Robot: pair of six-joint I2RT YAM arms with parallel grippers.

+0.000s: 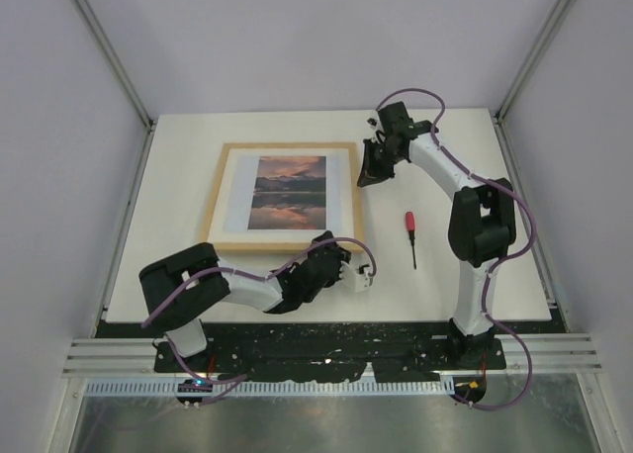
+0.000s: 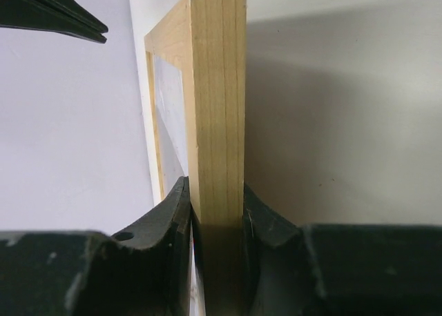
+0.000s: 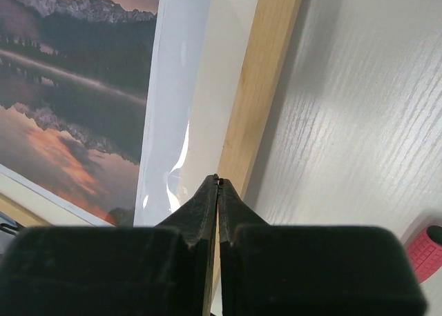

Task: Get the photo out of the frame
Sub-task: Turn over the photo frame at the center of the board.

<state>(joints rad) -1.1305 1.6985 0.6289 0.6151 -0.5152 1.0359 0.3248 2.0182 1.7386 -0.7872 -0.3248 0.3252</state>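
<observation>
A red-handled screwdriver [image 1: 409,226] lies on the white desk [image 1: 297,127], right of the frame [image 1: 257,243] and apart from it. Pale walls [image 1: 297,38] enclose the desk. The frame is raised off the desk at its near side, with the photo [image 1: 288,192] inside it, face up. The left end effector [image 1: 362,271] clamps the frame's near right corner. The right end effector [image 1: 374,168], fingers pressed together on nothing, hangs over its right strip.
</observation>
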